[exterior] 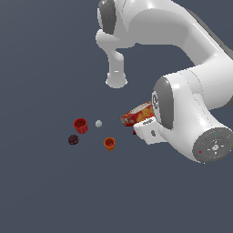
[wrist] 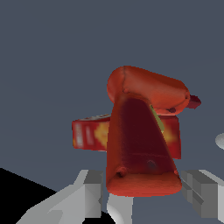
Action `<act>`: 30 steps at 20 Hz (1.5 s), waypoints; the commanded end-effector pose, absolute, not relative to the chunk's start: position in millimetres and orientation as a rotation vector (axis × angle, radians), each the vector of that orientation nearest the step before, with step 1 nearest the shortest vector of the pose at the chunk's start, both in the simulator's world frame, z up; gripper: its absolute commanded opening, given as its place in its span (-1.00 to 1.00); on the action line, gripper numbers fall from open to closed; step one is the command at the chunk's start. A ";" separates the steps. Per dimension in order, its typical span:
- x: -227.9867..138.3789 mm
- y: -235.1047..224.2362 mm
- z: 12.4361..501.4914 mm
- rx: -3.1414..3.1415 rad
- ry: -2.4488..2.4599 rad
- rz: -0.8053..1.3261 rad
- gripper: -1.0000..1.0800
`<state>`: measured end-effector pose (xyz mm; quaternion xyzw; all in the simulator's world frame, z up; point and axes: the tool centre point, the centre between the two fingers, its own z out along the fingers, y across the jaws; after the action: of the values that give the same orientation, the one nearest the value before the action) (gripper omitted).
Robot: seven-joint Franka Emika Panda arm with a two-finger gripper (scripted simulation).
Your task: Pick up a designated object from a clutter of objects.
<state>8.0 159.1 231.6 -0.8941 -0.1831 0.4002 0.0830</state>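
A plain slate-grey floor (exterior: 45, 191) lies flat under the gripper (wrist: 144, 192) and runs off on every side of it, one even matte colour. In the wrist view a black patch (wrist: 17, 197) cuts across it just beside the gripper.

On the dark grey floor (exterior: 45, 191) beneath my arm lie a red cup (exterior: 80, 125), a white ball (exterior: 98, 123), a maroon lump (exterior: 73, 139), an orange cup (exterior: 109, 143) and a red printed box (exterior: 136, 113).

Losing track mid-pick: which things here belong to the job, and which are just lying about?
Job:
power drill
tool, a finger on each side of it

Lying about:
box
red cup
orange cup
white ball
maroon lump
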 end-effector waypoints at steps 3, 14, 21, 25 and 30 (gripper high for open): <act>13.7 136.7 273.7 -2.721 -0.642 1.059 -1.00; 14.3 78.0 372.1 -2.807 -0.867 0.713 -1.00; 8.2 43.7 421.9 -2.830 -0.981 0.519 -1.00; 4.8 29.6 440.6 -2.833 -1.023 0.441 -1.00; 2.1 18.9 453.8 -2.833 -1.053 0.384 -1.00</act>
<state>2.8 21.4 448.7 -0.9291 -0.3418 0.1326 0.0483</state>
